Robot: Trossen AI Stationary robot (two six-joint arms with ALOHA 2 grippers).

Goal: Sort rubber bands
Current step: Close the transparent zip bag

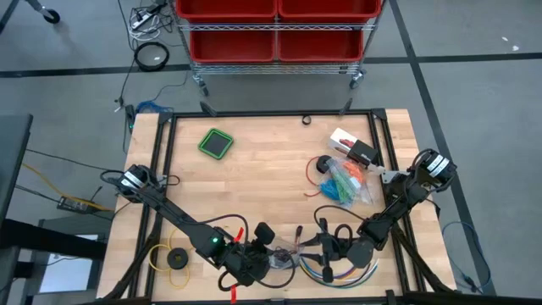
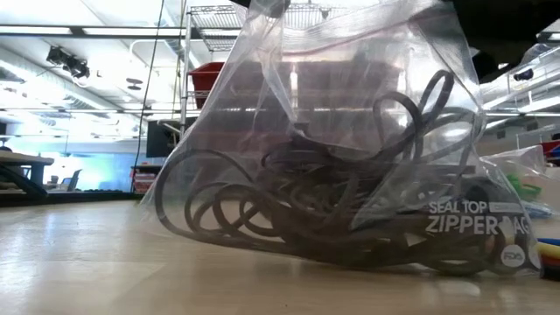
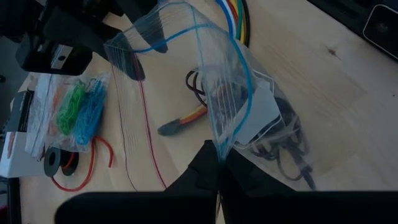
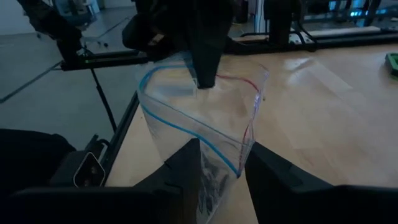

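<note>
Clamped on one lip of the clear zipper bag (image 3: 242, 93), the left gripper (image 3: 217, 163) has its fingers pressed flat together on the plastic near the blue seal strip. Facing it, the right gripper (image 4: 222, 163) has its jaws spread, one finger inside the bag's mouth and one outside, so the other lip runs between them; I cannot tell whether they press on it. Both work near the front edge of the table (image 1: 254, 169), between the two arms.

Dark rubber bands (image 2: 306, 210) lie piled in the bottom of that bag, below both grippers and touched by neither. Green and blue bands (image 3: 81, 109) sit in a second clear bag well off toward the right arm's side, beside a small black spool (image 3: 55, 160) and a loose red wire (image 3: 93, 168).

Slip looks like the main risk. The plastic is thin and slick, and the left hold is only a narrow pinch at the rim; a pull from the right arm could draw the lip out, and the mouth would collapse. If the bag tips while hanging from one edge, the bands could slide toward the opening and spill onto the wood. Coloured cables (image 1: 334, 269) curve just beside the bag and could snag a finger
</note>
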